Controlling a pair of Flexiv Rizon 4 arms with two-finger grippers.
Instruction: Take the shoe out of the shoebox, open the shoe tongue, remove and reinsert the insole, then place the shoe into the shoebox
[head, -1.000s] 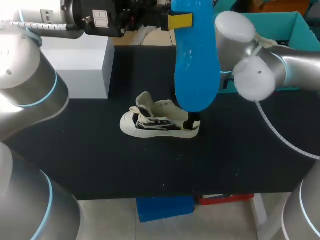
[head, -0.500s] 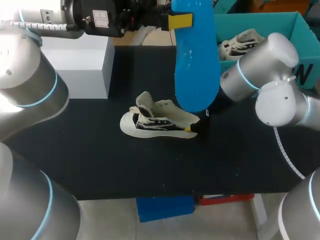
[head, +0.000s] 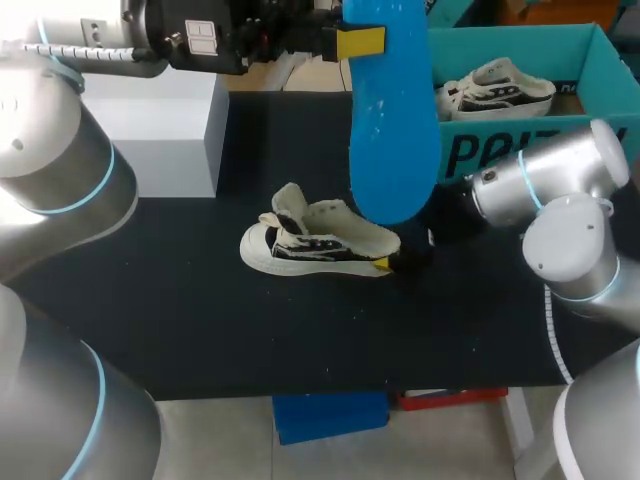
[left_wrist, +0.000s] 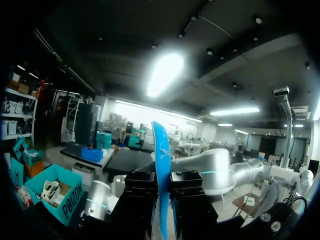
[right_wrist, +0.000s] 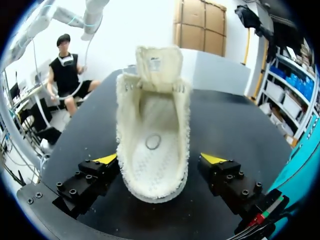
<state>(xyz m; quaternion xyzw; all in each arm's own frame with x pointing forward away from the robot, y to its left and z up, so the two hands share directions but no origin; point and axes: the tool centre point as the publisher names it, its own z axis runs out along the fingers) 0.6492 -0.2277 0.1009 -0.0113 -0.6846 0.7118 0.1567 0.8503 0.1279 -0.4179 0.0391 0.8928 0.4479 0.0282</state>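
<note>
Insole (head: 393, 120) out, clamped in my left gripper (left_wrist: 162, 181); right gripper (right_wrist: 160, 160) gapes around the shoe (right_wrist: 152, 135) heel. Reinsertion next.

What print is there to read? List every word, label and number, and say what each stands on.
Shoebox front wall: big black letters, the line's end hidden behind the right arm; not readable whole.
Shoe tongue: a small label, too small to read.
Left arm's black housing: a white label, too blurred to read.
Blue insole: no print shows.
</note>
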